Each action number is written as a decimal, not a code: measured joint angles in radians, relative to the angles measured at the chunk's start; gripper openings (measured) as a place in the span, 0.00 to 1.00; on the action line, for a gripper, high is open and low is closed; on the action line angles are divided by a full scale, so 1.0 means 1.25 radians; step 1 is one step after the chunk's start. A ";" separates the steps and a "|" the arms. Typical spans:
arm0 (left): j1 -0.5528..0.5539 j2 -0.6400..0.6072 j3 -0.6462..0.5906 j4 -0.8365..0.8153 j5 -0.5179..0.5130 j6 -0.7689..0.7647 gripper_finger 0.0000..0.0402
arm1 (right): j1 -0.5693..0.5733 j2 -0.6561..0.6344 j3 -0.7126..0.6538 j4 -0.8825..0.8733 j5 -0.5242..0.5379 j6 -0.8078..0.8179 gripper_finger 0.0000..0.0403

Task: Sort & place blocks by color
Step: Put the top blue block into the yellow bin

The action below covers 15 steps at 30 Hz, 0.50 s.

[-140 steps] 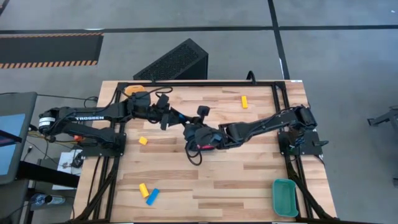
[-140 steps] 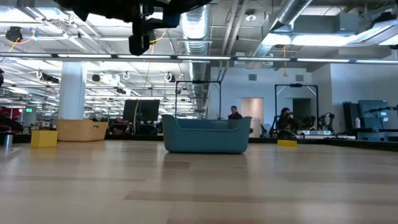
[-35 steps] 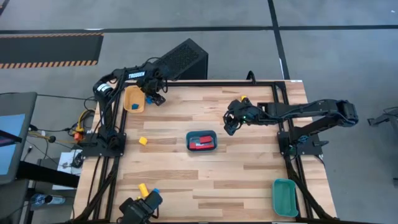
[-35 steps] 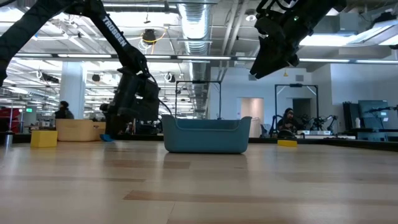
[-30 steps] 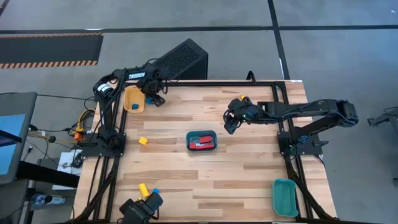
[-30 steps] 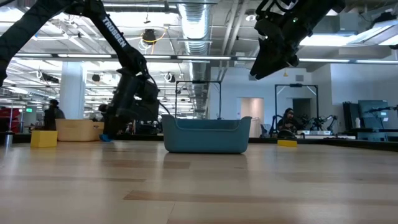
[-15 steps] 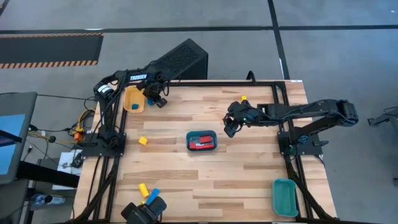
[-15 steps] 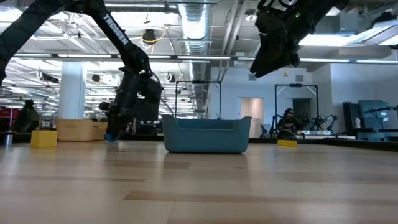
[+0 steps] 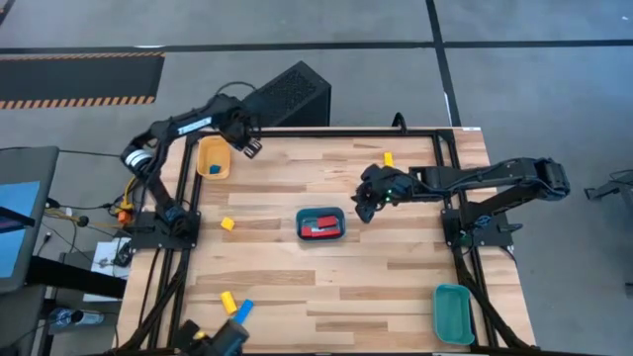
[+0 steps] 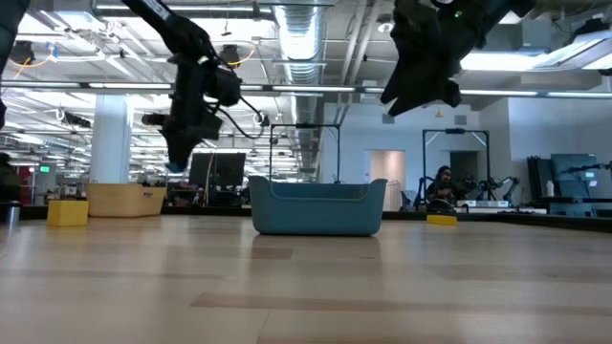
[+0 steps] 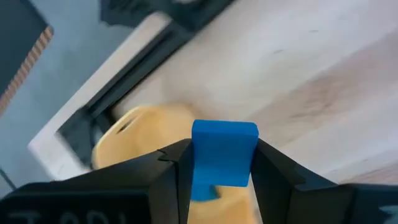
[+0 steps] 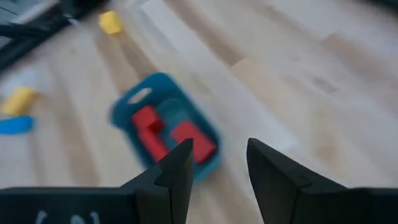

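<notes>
The left gripper (image 11: 217,165) is clamped on a blue block (image 11: 222,154), held between its two fingers above the yellow tray (image 11: 140,134). Seen from above, this gripper (image 9: 247,144) hangs at the table's eleven o'clock corner, just beside the yellow tray (image 9: 212,156), which already holds another blue block (image 9: 213,169).

The right gripper (image 12: 217,158) is released, its fingers apart with nothing between them; it hovers over the wood past the center teal tray (image 12: 166,124). From above, it (image 9: 366,206) sits at about three o'clock of that tray (image 9: 320,223), which holds red blocks (image 9: 318,226).

Loose on the table (image 9: 396,267): a yellow cube (image 9: 227,223) at nine o'clock of the center tray, a yellow block (image 9: 388,158) near one o'clock, and a yellow block (image 9: 228,301) touching a blue one (image 9: 242,311) at seven o'clock. A second teal tray (image 9: 454,313) lies at five o'clock.
</notes>
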 joint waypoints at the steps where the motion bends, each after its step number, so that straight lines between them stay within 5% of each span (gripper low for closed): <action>1: 0.011 -0.010 0.000 -0.008 -0.001 -0.009 0.25 | 0.000 0.000 0.000 0.007 -0.024 0.023 0.42; 10: 0.067 -0.098 -0.166 0.043 0.002 -0.028 0.38 | 0.040 0.000 0.000 0.076 -0.076 0.179 0.40; 15: 0.065 -0.162 -0.294 0.127 0.002 -0.055 0.43 | 0.079 0.000 0.000 0.089 -0.002 0.257 0.40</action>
